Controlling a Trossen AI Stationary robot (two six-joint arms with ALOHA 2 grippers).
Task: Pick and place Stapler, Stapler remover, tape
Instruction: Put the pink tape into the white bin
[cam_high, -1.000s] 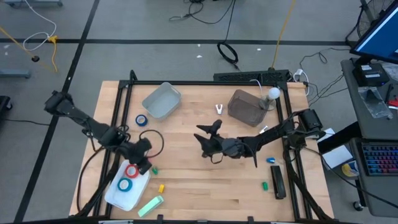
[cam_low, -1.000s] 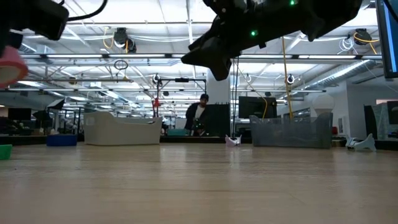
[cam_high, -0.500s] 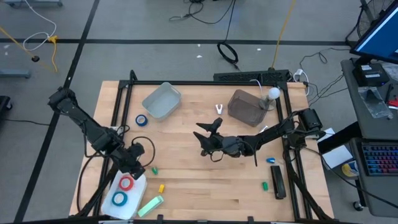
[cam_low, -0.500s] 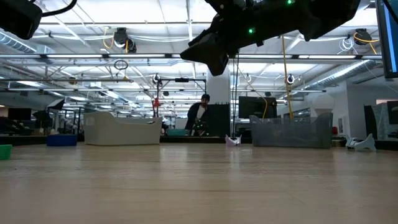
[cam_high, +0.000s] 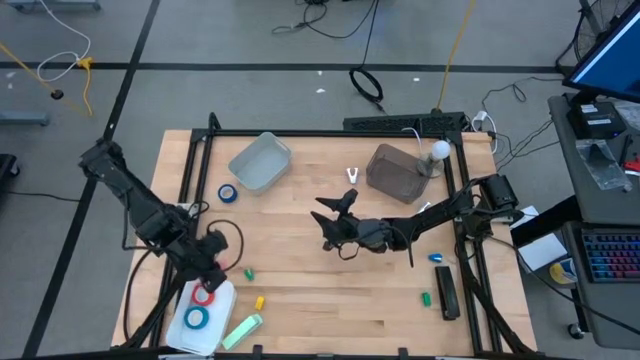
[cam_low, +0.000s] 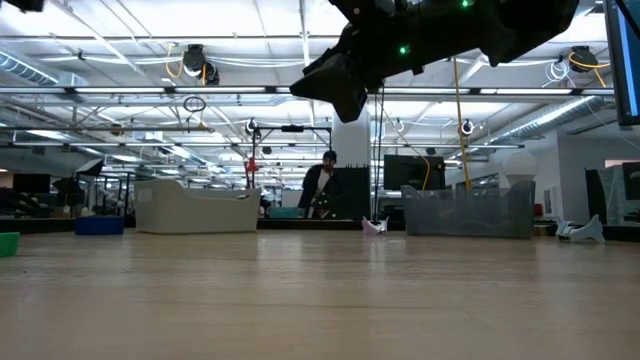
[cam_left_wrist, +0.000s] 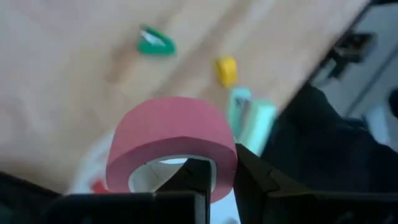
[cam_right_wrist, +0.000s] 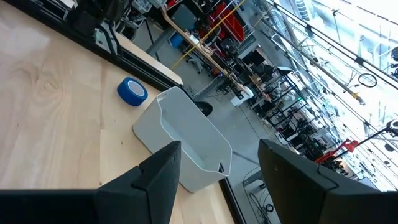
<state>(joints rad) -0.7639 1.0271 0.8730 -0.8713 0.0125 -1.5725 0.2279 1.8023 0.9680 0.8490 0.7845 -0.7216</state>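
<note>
My left gripper (cam_high: 208, 278) (cam_left_wrist: 217, 168) is shut on a red roll of tape (cam_left_wrist: 171, 140) above the white tray (cam_high: 180, 322) at the table's near left. The tray holds a blue roll (cam_high: 197, 318) and something red (cam_left_wrist: 96, 185). Another blue roll (cam_high: 228, 193) (cam_right_wrist: 132, 91) lies flat beside the grey bin (cam_high: 260, 160). A mint-green stapler (cam_high: 242, 330) (cam_left_wrist: 252, 121) lies near the front edge, a black stapler (cam_high: 447, 293) at the near right, and a white staple remover (cam_high: 352, 177) at mid-table. My right gripper (cam_high: 335, 220) (cam_right_wrist: 217, 168) hovers open over the middle, holding nothing. My left gripper pinches the wall of the red roll (cam_left_wrist: 224, 163) at the side nearest the wrist. One finger (cam_left_wrist: 189, 177) is inside the pale core and the other (cam_left_wrist: 252, 174) outside. The fingers slant down from above. The roll is lifted clear above the tray.
Small green (cam_high: 247, 272) and yellow (cam_high: 259, 301) pieces lie right of the tray. A clear bin (cam_high: 395, 170) stands at the far right, with green (cam_high: 425, 298) and blue (cam_high: 437, 257) bits near the black stapler. A black frame (cam_high: 330, 133) borders the table.
My left gripper has carried the red roll up and toward the table's near left corner, over the white tray. The roll has left the low view's left edge. The gripper has stayed shut on it.
</note>
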